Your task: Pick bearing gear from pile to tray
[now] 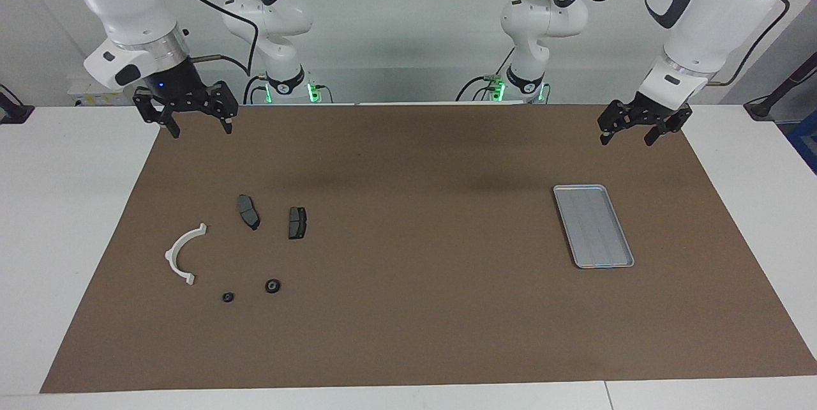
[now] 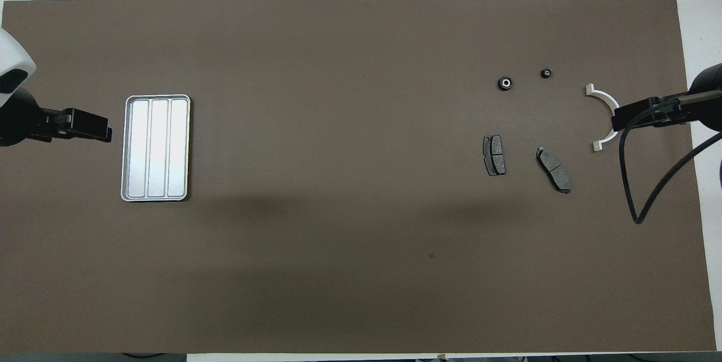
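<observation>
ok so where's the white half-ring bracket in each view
Facing view: the white half-ring bracket lies low at the picture's left side, on the brown mat.
Overhead view: it sits at the picture's right side, partly covered by the raised right gripper.
Shared landmark: the two small black round pieces lie beside it in both views, the smaller one closer to it.

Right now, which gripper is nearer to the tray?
Left. The left gripper hangs open above the mat at the tray's end; the right gripper hangs open at the other end, over the mat near the parts.
</observation>
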Robot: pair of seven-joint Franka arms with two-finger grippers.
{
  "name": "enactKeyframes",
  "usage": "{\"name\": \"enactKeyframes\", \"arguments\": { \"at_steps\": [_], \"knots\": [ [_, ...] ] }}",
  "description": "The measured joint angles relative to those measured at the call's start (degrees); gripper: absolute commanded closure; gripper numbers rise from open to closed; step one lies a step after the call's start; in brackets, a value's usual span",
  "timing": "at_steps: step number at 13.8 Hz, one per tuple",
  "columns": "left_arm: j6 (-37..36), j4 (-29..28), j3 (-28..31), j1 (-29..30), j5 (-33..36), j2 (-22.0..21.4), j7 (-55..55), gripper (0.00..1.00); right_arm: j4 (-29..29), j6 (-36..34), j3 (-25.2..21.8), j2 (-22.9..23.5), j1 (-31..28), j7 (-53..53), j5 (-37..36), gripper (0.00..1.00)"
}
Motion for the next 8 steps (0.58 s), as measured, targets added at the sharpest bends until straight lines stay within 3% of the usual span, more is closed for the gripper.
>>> {"name": "enactKeyframes", "arguments": {
  "at_steps": [5,8],
  "knots": [
    [0.00,0.00,0.00,0.00,0.00,0.00,0.00,0.00,0.24,0.26,-0.06,1.44,0.00,-0.04,-0.09,0.00],
    [0.00,0.00,0.00,0.00,0.00,0.00,0.01,0.00,0.59,1.13,-0.06,5.87,0.00,-0.04,-1.05,0.00]
  ]
}}
